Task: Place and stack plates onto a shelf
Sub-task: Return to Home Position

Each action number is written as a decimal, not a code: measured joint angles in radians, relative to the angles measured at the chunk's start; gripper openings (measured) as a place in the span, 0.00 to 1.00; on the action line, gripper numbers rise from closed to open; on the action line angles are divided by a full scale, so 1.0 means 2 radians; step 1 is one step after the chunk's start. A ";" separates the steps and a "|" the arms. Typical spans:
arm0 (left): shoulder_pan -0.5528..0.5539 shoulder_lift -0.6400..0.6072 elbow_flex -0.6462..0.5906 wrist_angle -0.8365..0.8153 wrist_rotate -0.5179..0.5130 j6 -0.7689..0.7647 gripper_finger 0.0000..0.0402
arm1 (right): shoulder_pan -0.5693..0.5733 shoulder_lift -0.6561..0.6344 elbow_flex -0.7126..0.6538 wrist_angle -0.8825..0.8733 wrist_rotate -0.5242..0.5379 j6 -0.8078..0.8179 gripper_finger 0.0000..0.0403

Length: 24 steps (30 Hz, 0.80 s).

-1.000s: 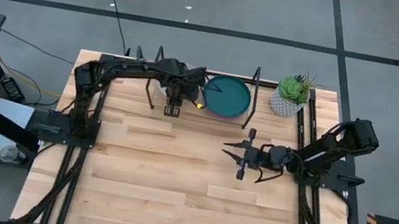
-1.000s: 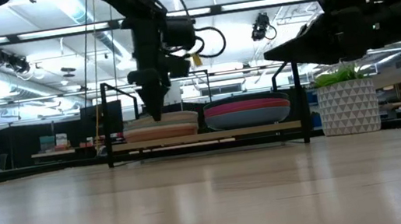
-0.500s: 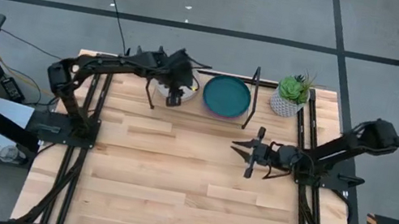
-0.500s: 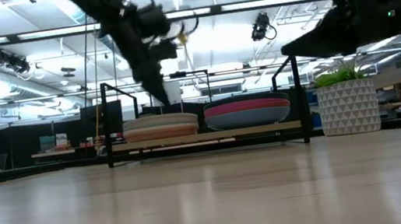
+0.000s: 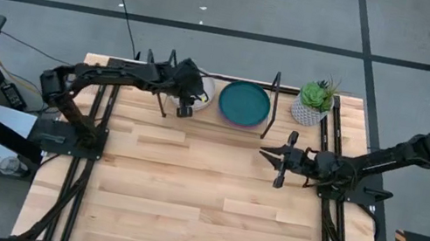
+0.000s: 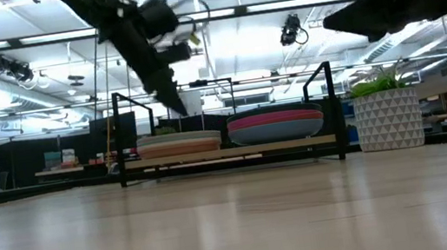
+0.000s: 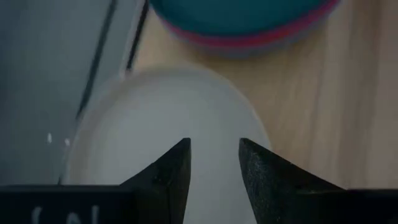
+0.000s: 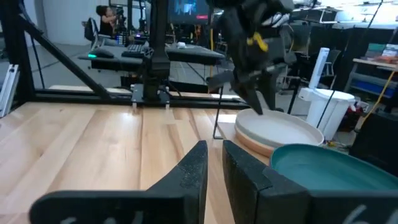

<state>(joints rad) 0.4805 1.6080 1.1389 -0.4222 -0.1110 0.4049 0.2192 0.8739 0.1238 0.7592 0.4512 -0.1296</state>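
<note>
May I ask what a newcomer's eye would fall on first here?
Two plate stacks fill the shelf at the far edge of the table, a teal plate topping the right one. The left gripper hovers over the pale left stack; the right gripper hangs over the table's right half.

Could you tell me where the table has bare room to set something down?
The table is bare in front, between the arm bases; so is the patch before the shelf, left of the right end effector. The back is crowded: two plate stacks fill the shelf, with the plant beside it and the left end effector above.
</note>
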 joint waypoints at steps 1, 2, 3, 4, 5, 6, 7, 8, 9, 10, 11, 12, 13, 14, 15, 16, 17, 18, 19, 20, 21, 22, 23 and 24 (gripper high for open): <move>-0.003 -0.011 0.000 0.002 0.003 0.000 0.35 | 0.000 -0.013 0.000 -0.010 -0.005 -0.004 0.14; -0.004 -0.026 -0.001 0.002 0.016 -0.001 0.35 | 0.000 -0.026 0.000 -0.017 -0.013 -0.010 0.14; -0.006 -0.041 -0.004 0.006 0.036 -0.005 0.35 | 0.000 -0.039 0.000 -0.017 -0.022 -0.013 0.14; -0.008 -0.060 -0.011 0.024 0.063 -0.013 0.35 | 0.000 -0.054 0.000 -0.015 -0.032 -0.014 0.14; -0.010 -0.078 -0.022 0.046 0.088 -0.019 0.35 | -0.001 -0.071 0.000 -0.018 -0.040 -0.016 0.14; -0.013 -0.097 -0.040 0.067 0.106 -0.029 0.35 | -0.002 -0.086 0.000 -0.023 -0.046 -0.015 0.14; -0.018 -0.116 -0.062 0.089 0.115 -0.036 0.35 | -0.004 -0.101 0.001 -0.033 -0.051 -0.013 0.14; -0.023 -0.134 -0.085 0.112 0.118 -0.043 0.35 | -0.006 -0.117 0.001 -0.052 -0.052 -0.009 0.14; -0.029 -0.151 -0.109 0.136 0.118 -0.052 0.35 | -0.009 -0.131 0.001 -0.074 -0.054 -0.001 0.14; -0.037 -0.168 -0.131 0.163 0.118 -0.060 0.35 | -0.012 -0.144 0.001 -0.093 -0.057 0.007 0.14; -0.044 -0.188 -0.152 0.189 0.118 -0.070 0.35 | -0.014 -0.157 0.001 -0.115 -0.062 0.017 0.14; -0.051 -0.207 -0.170 0.204 0.118 -0.079 0.35 | -0.015 -0.170 0.001 -0.136 -0.067 0.026 0.14; -0.060 -0.225 -0.185 0.219 0.118 -0.083 0.35 | -0.016 -0.182 0.001 -0.154 -0.073 0.036 0.14; -0.068 -0.240 -0.199 0.230 0.113 -0.089 0.35 | -0.016 -0.195 0.001 -0.170 -0.078 0.045 0.14; -0.078 -0.255 -0.213 0.234 0.105 -0.092 0.35 | -0.016 -0.208 0.001 -0.186 -0.081 0.054 0.14; -0.089 -0.270 -0.227 0.237 0.094 -0.093 0.35 | -0.016 -0.220 0.001 -0.201 -0.082 0.063 0.14; -0.100 -0.285 -0.241 0.242 0.083 -0.095 0.35 | -0.016 -0.233 0.001 -0.214 -0.082 0.071 0.14; -0.110 -0.299 -0.255 0.251 0.075 -0.096 0.35 | -0.016 -0.243 0.001 -0.222 -0.082 0.079 0.14; -0.121 -0.315 -0.269 0.261 0.069 -0.100 0.35 | -0.016 -0.252 0.000 -0.226 -0.082 0.086 0.14; -0.131 -0.330 -0.286 0.270 0.067 -0.105 0.35 | -0.016 -0.260 -0.002 -0.226 -0.082 0.090 0.14; -0.140 -0.343 -0.302 0.281 0.066 -0.108 0.35 | -0.016 -0.266 -0.007 -0.226 -0.081 0.093 0.14; -0.148 -0.355 -0.318 0.293 0.066 -0.114 0.35 | -0.016 -0.273 -0.014 -0.221 -0.081 0.095 0.14; -0.155 -0.369 -0.335 0.303 0.066 -0.119 0.35 | -0.016 -0.278 -0.023 -0.214 -0.080 0.097 0.14; -0.162 -0.382 -0.351 0.312 0.065 -0.123 0.35 | -0.016 -0.284 -0.033 -0.205 -0.080 0.102 0.14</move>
<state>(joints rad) 0.1567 0.8433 0.4359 0.2013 0.0196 0.1584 0.1864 0.3065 0.0579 0.3488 0.2921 0.0738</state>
